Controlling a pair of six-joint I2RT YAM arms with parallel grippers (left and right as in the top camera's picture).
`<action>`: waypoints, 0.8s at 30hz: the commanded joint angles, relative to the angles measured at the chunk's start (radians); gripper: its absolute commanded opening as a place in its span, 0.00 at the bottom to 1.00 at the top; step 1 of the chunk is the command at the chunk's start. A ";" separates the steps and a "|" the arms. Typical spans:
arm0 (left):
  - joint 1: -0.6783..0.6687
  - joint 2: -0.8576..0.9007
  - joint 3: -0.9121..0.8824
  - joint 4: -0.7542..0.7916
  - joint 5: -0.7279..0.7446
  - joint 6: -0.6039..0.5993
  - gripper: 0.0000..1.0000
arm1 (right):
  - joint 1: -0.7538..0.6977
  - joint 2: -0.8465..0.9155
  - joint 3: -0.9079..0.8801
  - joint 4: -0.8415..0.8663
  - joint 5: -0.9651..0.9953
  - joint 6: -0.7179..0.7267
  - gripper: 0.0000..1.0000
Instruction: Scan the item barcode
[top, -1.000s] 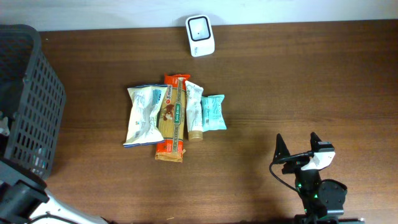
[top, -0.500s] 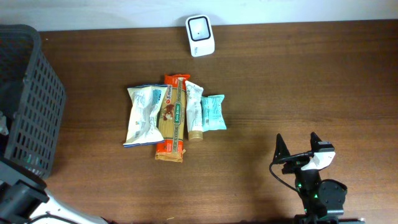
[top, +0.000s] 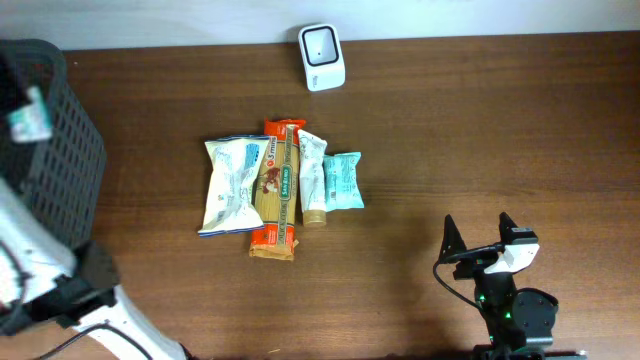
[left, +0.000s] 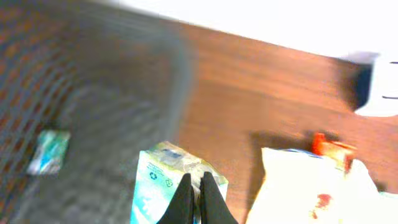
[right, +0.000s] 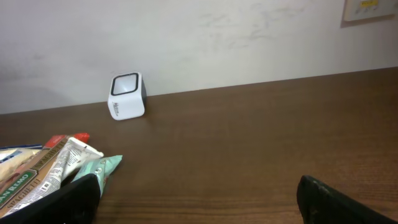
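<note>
Overhead: the left arm (top: 30, 245) reached up over the basket (top: 70, 170) at the table's (top: 480, 130) left end. Its tip was lost against the dark mesh, and a small teal packet (top: 28, 115) was there. The scanner (top: 322, 44) sat well apart at the far edge, beyond the pile (top: 280, 185) mid-table. Risk, my call: it was a long carry on a thin wrapper, so the packet could slip or swing loose and drop into the basket or onto the pile. The barcode side was not readable here, so it might reach the scanner facing the wrong way. The right gripper (top: 477, 228) was at front right, fingers spread, nothing between them.

Left wrist: the frame was smeared. The left gripper (left: 199, 190) had its fingers pressed together, pinching the packet (left: 163, 180) at one edge as far as the blur allowed. A second packet (left: 46, 151) lay down in the basket (left: 93, 93). Risk: an edge-only pinch on slick film could let the packet peel out if the arm swung fast, or fold and hide the code.

Right wrist: the right gripper (right: 199, 193) was spread wide and empty, low over the table. The scanner (right: 127, 96) stood by the wall, and the pile's (right: 56, 165) ends showed at bottom left. Risk: small. If this arm moved toward the pile while the left crossed, they could clash. The scanner window pointed up, so the code had to be held face down over it.
</note>
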 joint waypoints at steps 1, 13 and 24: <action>-0.248 -0.068 0.089 -0.030 -0.153 -0.043 0.00 | -0.007 -0.007 -0.007 -0.003 -0.002 0.008 0.99; -0.665 -0.069 -0.320 -0.033 -0.161 -0.115 0.00 | -0.007 -0.007 -0.007 -0.003 -0.002 0.008 0.99; -0.891 -0.069 -1.073 0.490 0.031 -0.175 0.00 | -0.007 -0.007 -0.007 -0.003 -0.002 0.008 0.98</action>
